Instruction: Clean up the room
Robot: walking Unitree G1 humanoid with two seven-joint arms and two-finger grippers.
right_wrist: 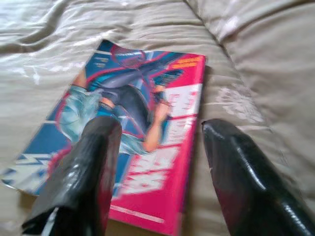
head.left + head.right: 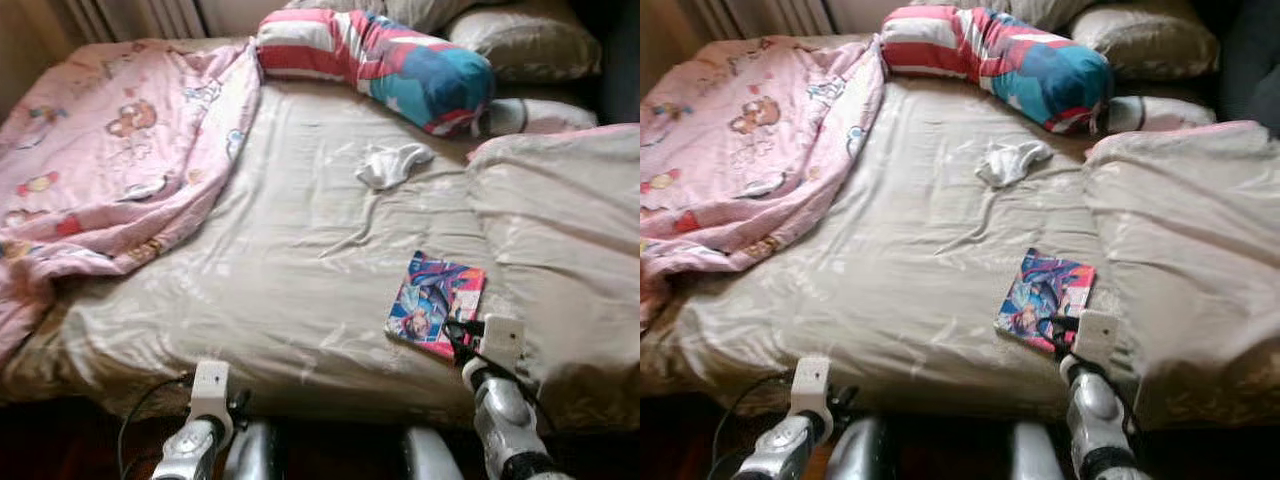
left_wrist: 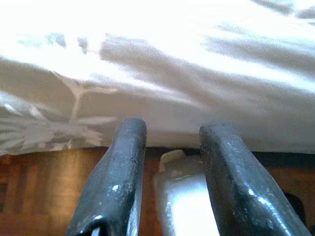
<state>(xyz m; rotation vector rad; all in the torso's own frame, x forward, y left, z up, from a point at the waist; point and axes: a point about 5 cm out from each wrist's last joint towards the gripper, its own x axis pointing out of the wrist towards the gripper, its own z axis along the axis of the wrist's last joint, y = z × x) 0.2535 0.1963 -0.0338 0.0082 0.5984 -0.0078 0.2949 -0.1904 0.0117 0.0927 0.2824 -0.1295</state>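
Bed [image 2: 300,260] in front of me, beige sheet, lit from the far side. Everything below is placed relative to the comic book [image 2: 435,304].

Comic book: lies flat on the sheet near the bed's near edge, bright pink and blue cover facing up, slightly rotated. Just to its right the beige duvet [image 2: 570,240] is bunched up in a thick fold; whether the fold touches the book's edge I can't quite tell, the wrist view is soft there.

My right gripper [image 1: 157,162]: at the book's near corner, fingers spread apart, nothing between them. One finger [image 1: 81,172] hangs over the cover, the other over the sheet just beside the pink edge. No contact with the cover.

White sock [image 2: 392,164]: crumpled on the sheet, well beyond the book toward the head of the bed.

Striped bolster pillow [image 2: 385,62]: red, white and blue, beyond the sock, lying across the bed. Beige pillows [image 2: 525,40] behind it.

Pink blanket [image 2: 110,160]: cartoon print, heaped far to the book's left, spilling over the bed's left side.

My left gripper [image 3: 172,162]: low at the bed's near edge, well left of the book, fingers parted and empty, pointing at the hanging sheet with wood floor [image 3: 44,182] underneath.
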